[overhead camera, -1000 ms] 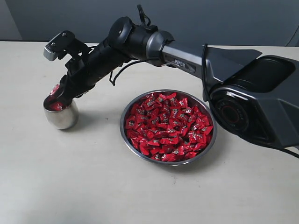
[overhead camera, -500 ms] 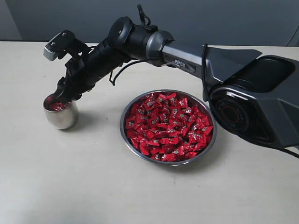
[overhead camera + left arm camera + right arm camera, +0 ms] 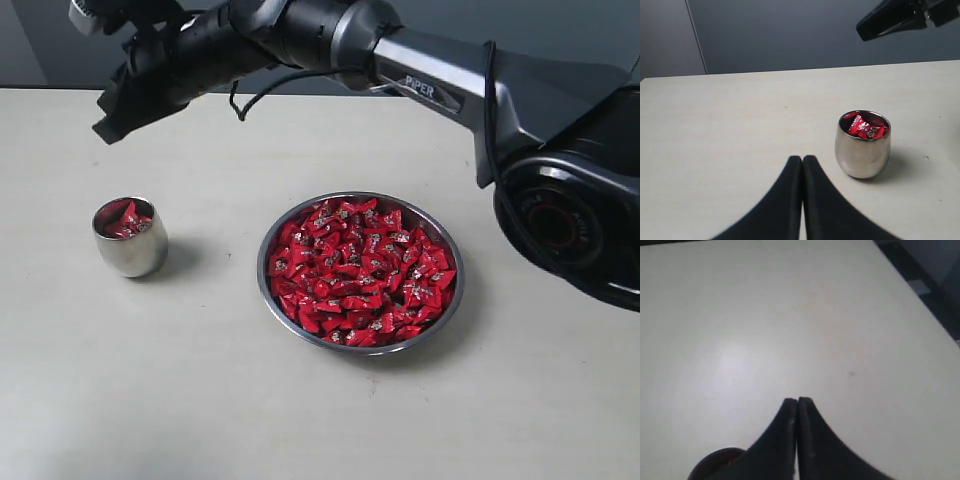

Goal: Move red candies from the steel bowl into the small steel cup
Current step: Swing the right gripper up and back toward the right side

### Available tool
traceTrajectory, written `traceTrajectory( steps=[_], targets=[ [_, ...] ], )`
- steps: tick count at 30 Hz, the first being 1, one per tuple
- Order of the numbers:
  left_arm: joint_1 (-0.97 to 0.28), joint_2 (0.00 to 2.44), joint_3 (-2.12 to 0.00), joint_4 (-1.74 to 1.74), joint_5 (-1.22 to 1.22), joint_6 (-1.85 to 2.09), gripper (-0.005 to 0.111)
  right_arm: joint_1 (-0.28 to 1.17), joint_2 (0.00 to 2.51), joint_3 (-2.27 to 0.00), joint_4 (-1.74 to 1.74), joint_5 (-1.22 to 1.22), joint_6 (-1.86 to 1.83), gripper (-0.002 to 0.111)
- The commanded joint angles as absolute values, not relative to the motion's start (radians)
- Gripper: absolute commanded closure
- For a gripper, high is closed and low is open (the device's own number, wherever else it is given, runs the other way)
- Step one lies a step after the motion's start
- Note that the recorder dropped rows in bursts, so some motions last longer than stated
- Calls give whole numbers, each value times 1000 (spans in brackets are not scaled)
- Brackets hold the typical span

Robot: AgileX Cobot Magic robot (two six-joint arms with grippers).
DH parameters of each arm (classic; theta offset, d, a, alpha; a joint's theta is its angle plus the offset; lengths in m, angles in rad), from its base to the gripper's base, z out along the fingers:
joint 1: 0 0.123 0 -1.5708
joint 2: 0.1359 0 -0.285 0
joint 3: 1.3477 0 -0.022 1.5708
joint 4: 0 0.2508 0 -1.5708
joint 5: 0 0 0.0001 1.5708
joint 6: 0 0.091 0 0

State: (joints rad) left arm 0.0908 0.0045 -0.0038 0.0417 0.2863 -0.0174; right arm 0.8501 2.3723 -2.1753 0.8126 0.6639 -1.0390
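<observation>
right gripper: closed, empty, hanging high
left gripper: closed too
small rounded steel cup: maybe three shiny red foil candies

Item 1: my work table, pale beige, matte top, is lying flat & carrying 2 pcs.
Item 2: steel bowl, wide & shallow, is sitting approx mid-table in ext. view.
Item 3: small steel cup, polished, is standing upright on the L side of that view, apart from the bowl, not touching.
</observation>
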Motion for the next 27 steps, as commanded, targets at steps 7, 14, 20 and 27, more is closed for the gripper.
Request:
traceTrajectory(
  steps=[7,14,20,27],
  targets=[
    [83,0,0,42,284,-20,106,755,2341,-2180,828,628,-880,108],
    [83,0,0,42,284,-20,106,617,2289,-2153,887,686,-833,109],
    [83,0,0,42,284,-20,106,600,2154,-1889,881,417,-835,109],
    [83,0,0,42,284,-20,106,563,1947,-1487,880,249,-1009,109]
  ],
)
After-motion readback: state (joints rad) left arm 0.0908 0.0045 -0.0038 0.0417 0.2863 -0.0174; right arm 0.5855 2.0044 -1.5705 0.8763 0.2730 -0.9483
